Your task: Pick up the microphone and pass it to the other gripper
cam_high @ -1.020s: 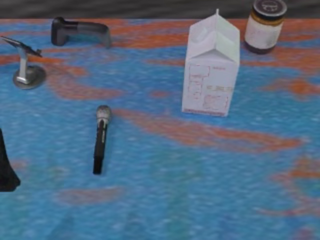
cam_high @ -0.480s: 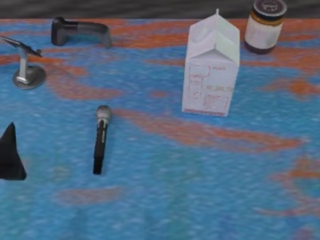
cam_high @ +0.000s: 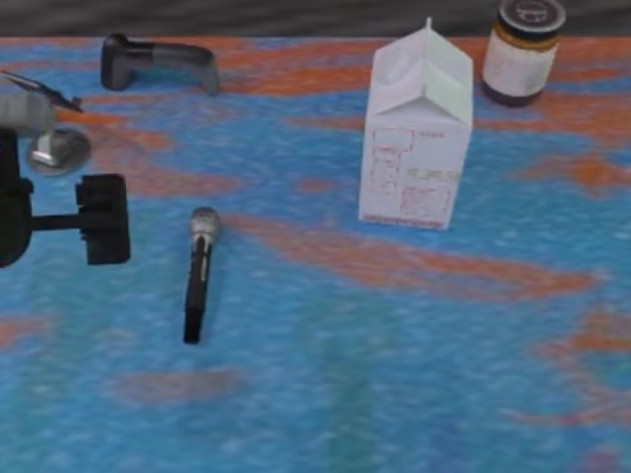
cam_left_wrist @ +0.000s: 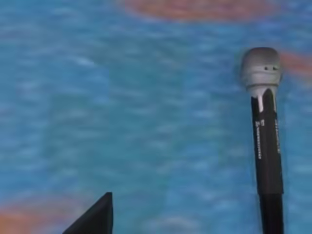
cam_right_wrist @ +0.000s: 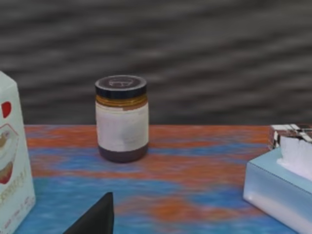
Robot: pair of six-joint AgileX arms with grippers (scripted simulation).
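My left gripper (cam_high: 104, 219) is over the worktop (cam_high: 394, 374) at the left edge, empty; can't tell how far open. Microphone (cam_high: 198, 275) lies flat at its 3 o'clock, just beside, not touching. Mesh head points to 12, handle to 6. White carton (cam_high: 414, 133) stands well off at the microphone's 2 o'clock. Right gripper isn't in the top view.

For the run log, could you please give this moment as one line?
phase: approach | left gripper: beside microphone, not touching | microphone: flat on table | right arm: out of top view
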